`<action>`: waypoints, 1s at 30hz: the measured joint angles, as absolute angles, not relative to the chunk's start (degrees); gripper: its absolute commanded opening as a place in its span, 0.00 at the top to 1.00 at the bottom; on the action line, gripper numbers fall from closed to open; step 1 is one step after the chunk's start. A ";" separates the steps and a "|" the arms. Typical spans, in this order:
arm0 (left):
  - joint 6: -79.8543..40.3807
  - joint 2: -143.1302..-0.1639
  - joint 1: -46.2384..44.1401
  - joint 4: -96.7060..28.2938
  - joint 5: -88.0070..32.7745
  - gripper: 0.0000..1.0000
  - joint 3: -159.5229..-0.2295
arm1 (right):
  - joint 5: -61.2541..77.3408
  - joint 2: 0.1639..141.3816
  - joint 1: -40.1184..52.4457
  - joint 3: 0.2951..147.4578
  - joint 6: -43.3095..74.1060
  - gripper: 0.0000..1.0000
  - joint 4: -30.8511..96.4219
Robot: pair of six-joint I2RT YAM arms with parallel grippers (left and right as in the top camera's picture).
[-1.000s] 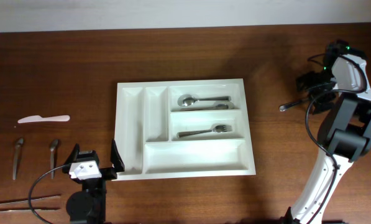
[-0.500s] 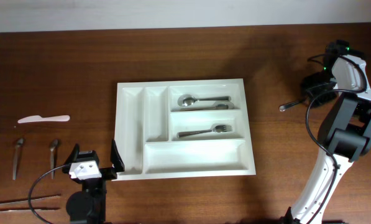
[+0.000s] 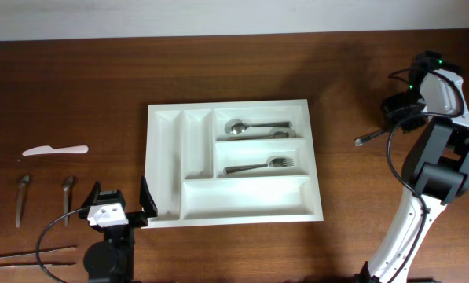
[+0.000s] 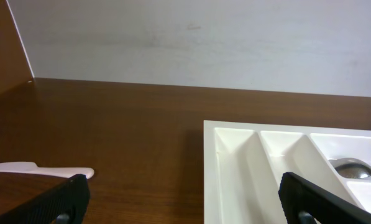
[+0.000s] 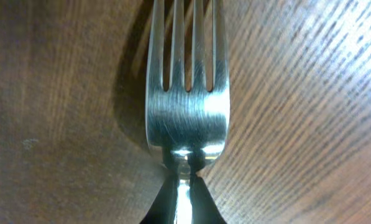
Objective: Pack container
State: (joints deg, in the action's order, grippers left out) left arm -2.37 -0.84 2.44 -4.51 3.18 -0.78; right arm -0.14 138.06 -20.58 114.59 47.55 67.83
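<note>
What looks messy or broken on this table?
Nothing looks broken or spilled. The container holds two spoons and a fork lying neatly. Only leftovers wait outside: a white knife, two spoons and two chopsticks left of it, and a loose fork on the right, pinched by the right gripper.

Right now the whole worktop is taken in from straight above, at a distance. From the left wrist it is viewed low and level toward the back wall, a corner of the container being shared with the overhead view. From the right wrist a fork is seen close up, from above.
</note>
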 measured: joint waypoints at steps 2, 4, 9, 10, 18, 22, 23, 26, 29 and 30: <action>-2.37 -0.84 2.44 -4.51 3.18 0.01 -0.78 | 0.01 138.06 -20.58 115.02 47.53 0.96 69.95; -2.37 -0.84 2.44 -4.51 3.18 0.01 -0.78 | 0.16 138.06 -20.58 116.03 47.48 0.96 72.01; -2.37 -0.84 2.44 -4.51 3.18 0.01 -0.78 | 3.05 137.80 -20.56 121.38 47.90 0.96 79.88; -2.37 -0.84 2.44 -4.51 3.18 0.01 -0.78 | 3.86 137.38 -20.49 122.30 48.34 0.96 81.69; -2.37 -0.84 2.44 -4.51 3.18 0.01 -0.78 | 7.11 127.83 -14.94 124.55 52.88 0.96 85.78; -2.37 -0.84 2.44 -4.51 3.18 0.01 -0.78 | 7.92 124.51 -6.92 125.27 56.73 0.96 89.73; -2.37 -0.84 2.44 -4.51 3.18 0.01 -0.78 | 8.08 124.33 -5.45 125.27 57.39 0.96 90.37; -2.37 -0.84 2.44 -4.51 3.18 0.01 -0.78 | 8.47 124.33 0.89 124.95 61.60 0.96 90.67; -2.37 -0.84 2.44 -4.51 3.18 0.01 -0.78 | 8.78 124.33 6.83 124.16 68.10 0.96 90.87; -2.37 -0.84 2.44 -4.51 3.18 0.01 -0.78 | 8.78 124.33 7.97 123.98 69.78 0.96 90.87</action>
